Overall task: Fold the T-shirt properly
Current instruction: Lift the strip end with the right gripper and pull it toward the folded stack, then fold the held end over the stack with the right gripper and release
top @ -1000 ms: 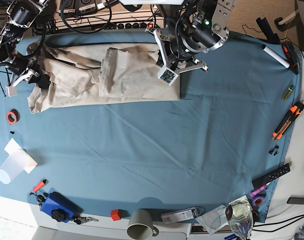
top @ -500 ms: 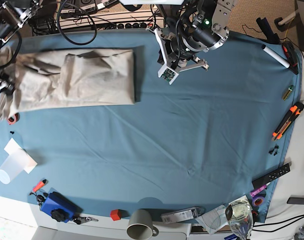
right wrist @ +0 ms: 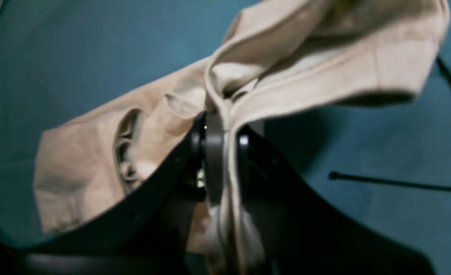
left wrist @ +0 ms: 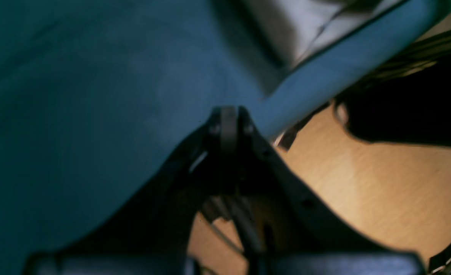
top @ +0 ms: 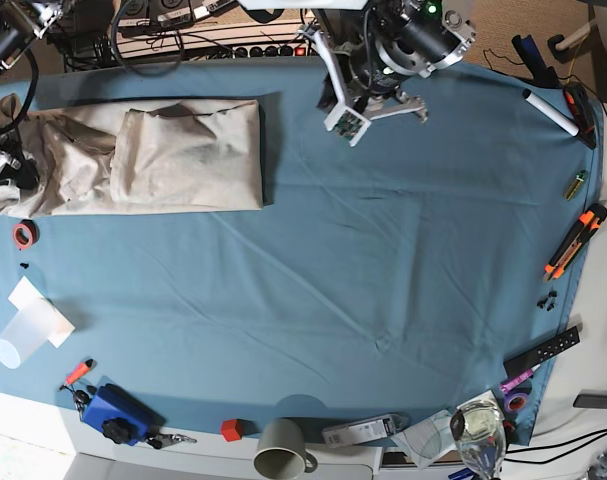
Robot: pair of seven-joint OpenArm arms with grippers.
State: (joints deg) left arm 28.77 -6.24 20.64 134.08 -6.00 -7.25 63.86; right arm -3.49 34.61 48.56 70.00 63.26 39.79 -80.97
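The beige T-shirt (top: 143, 155) lies as a long folded band on the teal cloth (top: 363, 260) at the back left. My right gripper (right wrist: 221, 130) is shut on a fold of the T-shirt (right wrist: 317, 72) at its left end, well above the cloth; in the base view the gripper (top: 8, 165) sits at the table's left edge. My left gripper (left wrist: 228, 122) is shut and empty, above the cloth's back edge. The left arm (top: 403, 45) is at the back centre, apart from the shirt.
A red tape roll (top: 23, 234), plastic cup (top: 23, 335), blue object (top: 113, 412), red block (top: 230, 430) and grey mug (top: 281, 450) lie along the left and front. A white marker (top: 550, 110), orange cutter (top: 575, 240) and glass (top: 480, 430) are at the right. Cables run behind the table.
The shirt has been dragged left, held by my right gripper, and now lies flatter. My left arm has risen a little.
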